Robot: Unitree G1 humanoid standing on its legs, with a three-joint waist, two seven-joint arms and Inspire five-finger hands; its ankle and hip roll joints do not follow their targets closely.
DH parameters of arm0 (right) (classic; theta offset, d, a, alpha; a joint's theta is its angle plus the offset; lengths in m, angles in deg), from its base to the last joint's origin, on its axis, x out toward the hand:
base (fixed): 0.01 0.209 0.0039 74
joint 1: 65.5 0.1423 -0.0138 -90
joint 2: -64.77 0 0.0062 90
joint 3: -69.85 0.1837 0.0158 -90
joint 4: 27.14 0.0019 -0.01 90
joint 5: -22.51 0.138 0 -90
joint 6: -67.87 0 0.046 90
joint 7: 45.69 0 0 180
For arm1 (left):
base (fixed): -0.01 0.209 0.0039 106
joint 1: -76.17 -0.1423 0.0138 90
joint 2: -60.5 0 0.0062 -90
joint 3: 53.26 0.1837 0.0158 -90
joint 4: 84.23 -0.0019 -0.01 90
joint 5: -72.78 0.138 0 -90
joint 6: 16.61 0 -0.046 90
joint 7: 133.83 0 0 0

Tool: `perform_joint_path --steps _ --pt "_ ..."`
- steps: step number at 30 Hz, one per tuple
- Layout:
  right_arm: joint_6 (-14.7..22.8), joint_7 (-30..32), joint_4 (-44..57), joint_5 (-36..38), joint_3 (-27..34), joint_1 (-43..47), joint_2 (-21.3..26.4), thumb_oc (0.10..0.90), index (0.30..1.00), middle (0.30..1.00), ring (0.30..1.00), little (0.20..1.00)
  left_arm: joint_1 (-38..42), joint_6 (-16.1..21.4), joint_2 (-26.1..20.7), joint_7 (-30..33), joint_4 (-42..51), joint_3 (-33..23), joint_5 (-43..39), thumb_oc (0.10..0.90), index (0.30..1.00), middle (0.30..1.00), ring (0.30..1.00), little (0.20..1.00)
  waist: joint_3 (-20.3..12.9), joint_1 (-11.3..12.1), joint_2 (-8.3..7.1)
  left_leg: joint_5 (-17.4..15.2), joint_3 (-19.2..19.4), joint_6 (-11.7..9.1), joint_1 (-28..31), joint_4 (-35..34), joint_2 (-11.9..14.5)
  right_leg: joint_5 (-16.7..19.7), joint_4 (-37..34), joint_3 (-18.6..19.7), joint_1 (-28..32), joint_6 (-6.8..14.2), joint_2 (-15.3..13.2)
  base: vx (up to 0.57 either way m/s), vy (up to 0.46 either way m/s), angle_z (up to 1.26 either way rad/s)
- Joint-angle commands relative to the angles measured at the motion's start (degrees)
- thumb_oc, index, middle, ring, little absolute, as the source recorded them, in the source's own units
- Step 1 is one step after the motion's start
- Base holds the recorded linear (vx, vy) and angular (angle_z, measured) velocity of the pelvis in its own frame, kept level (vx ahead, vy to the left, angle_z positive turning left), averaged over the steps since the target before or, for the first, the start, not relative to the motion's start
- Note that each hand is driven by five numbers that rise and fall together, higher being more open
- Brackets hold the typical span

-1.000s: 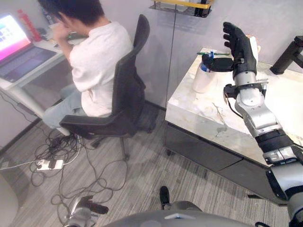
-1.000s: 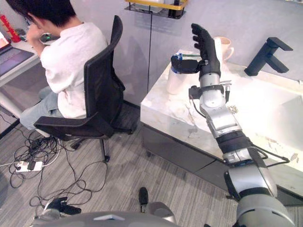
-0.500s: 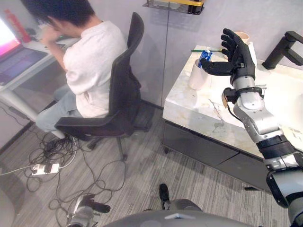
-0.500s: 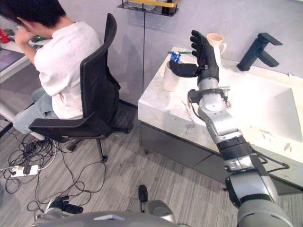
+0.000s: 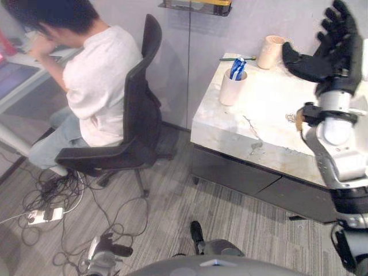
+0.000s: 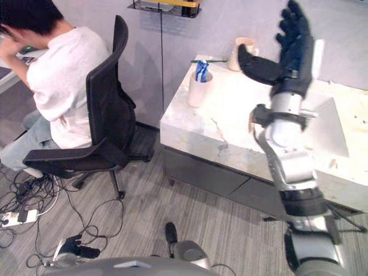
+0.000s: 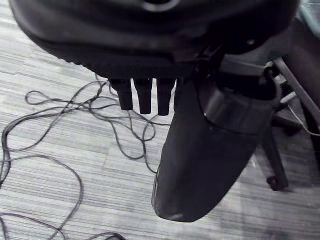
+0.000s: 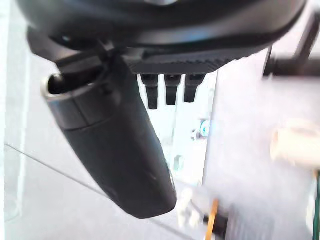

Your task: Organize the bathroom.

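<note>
My right hand [image 5: 339, 43] raised above the counter [image 5: 270, 123], fingers spread, empty. White cup [image 5: 229, 87] with blue tube [image 5: 236, 68] near the counter's left edge, beige mug [image 5: 270, 52] and green toothbrush [image 5: 237, 58] behind. Person [image 5: 92, 75] in chair [image 5: 138, 121] left. My left hand [image 7: 200, 150] low over floor, fingers relaxed, empty.

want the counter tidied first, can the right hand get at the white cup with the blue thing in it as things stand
Probably yes: the right hand is raised open above the counter, and nothing stands between it and the white cup near the counter's left edge.

white cup [image 5: 231, 89] upright on counter [image 5: 270, 126], perhaps holding toothpaste
</note>
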Motion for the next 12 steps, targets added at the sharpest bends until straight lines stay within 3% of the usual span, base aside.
perform_joint_path --steps 1,6,12 --pt "11.32 9.99 -0.26 -5.04 15.52 1.70 3.63 0.800 0.900 0.900 0.900 0.900 0.14 6.62 -4.15 0.91 -3.23 -0.36 2.52 0.800 0.900 0.900 0.900 0.900 -3.76 -3.15 -1.14 0.05 0.00 -2.18 -5.40 2.66 1.98 -13.90 6.41 -0.05 3.58 6.41 -1.86 0.01 0.034 -0.19" --pt "14.89 19.49 -8.22 -6.77 30.71 -11.01 9.75 0.800 0.900 0.900 0.900 0.900 -0.41 9.74 -4.68 -1.06 -3.81 -0.58 0.88 0.800 0.900 0.900 0.900 0.900 -3.91 -5.28 -1.52 -0.36 0.97 -2.26 -5.59 3.00 1.83 -13.48 6.22 0.72 3.15 6.70 -1.71 0.02 0.027 -0.17" --pt "16.47 25.37 -20.67 -2.05 43.05 -24.68 10.96 0.800 0.900 0.900 0.900 0.900 -0.35 11.45 -5.08 -1.56 -4.79 0.26 -0.18 0.800 0.900 0.900 0.900 0.900 -3.63 -7.30 -1.83 -0.66 1.95 -2.61 -6.20 3.42 1.89 -13.44 6.47 1.46 2.56 6.97 -1.45 0.01 0.007 -0.32"
